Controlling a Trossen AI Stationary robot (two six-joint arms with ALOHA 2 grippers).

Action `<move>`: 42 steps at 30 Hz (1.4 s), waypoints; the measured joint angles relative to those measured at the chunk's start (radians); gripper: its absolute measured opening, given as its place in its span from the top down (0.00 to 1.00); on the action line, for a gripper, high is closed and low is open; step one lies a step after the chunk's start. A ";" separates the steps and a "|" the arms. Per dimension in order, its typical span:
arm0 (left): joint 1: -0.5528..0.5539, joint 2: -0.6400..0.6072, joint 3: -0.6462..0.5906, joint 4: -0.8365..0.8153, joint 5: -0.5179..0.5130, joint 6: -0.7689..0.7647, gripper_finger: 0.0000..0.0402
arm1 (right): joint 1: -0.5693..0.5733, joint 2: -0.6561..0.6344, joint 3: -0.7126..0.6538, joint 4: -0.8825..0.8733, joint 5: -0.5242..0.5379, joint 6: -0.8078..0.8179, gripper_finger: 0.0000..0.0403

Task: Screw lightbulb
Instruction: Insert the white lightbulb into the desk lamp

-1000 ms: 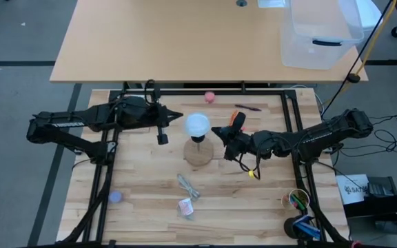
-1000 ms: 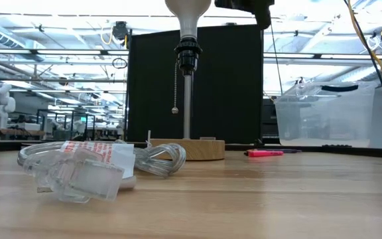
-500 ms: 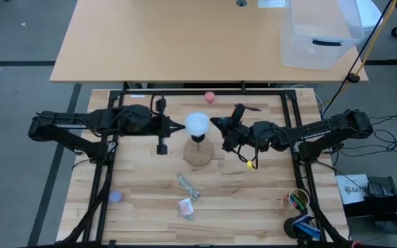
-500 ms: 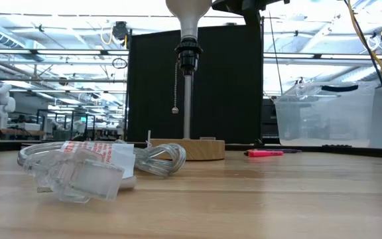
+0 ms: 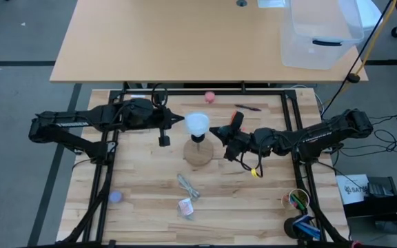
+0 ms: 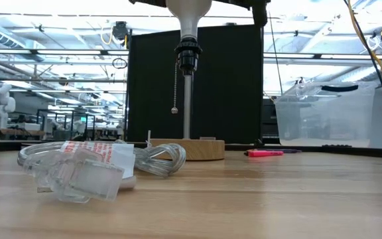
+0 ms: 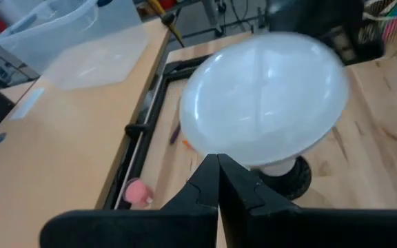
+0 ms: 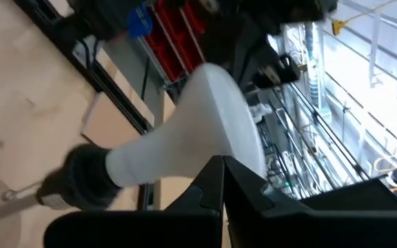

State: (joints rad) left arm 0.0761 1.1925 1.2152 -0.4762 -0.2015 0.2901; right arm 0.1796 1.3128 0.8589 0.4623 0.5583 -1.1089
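The white lightbulb stands upright with its base in the black socket of a lamp post. The post rises from a round wooden disc in the middle of the table. My left gripper is shut, and its tip is at the globe's left side. My right gripper is also shut. It points at the globe's right side, where the globe narrows. Both grippers are high above the table. My left gripper lays the tip of its shut fingers against the lower left flank of the globe, coming from the table's left and slanting slightly down. My right gripper's shut tip stands at the globe's right flank, coming level from the right. I cannot tell whether it touches.
A pull chain hangs from the socket. A coiled clear power cord lies near the front, and a pink marker and a pink ball lie at the back. A blue ball and a pen cup stand near the front corners.
My right gripper swung a little toward the table's far edge and came back to the bulb's right side. My left gripper dipped slightly toward the near edge and came back to the bulb's left side. Both stayed shut, and the bulb stayed upright in its socket.
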 joint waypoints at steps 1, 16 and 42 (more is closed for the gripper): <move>0.008 0.001 0.000 -0.001 0.000 0.001 1.00 | 0.008 0.000 0.000 0.000 0.001 0.005 1.00; 0.012 -0.024 -0.001 0.053 -0.012 0.034 1.00 | 0.022 0.000 0.000 -0.085 0.077 0.095 1.00; -0.074 0.011 0.000 0.036 0.060 -0.023 1.00 | -0.092 -0.001 0.000 -0.003 0.008 -0.035 1.00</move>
State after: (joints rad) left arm 0.0017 1.2039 1.2148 -0.4401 -0.1415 0.2670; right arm 0.0873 1.3116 0.8589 0.4598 0.5659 -1.1437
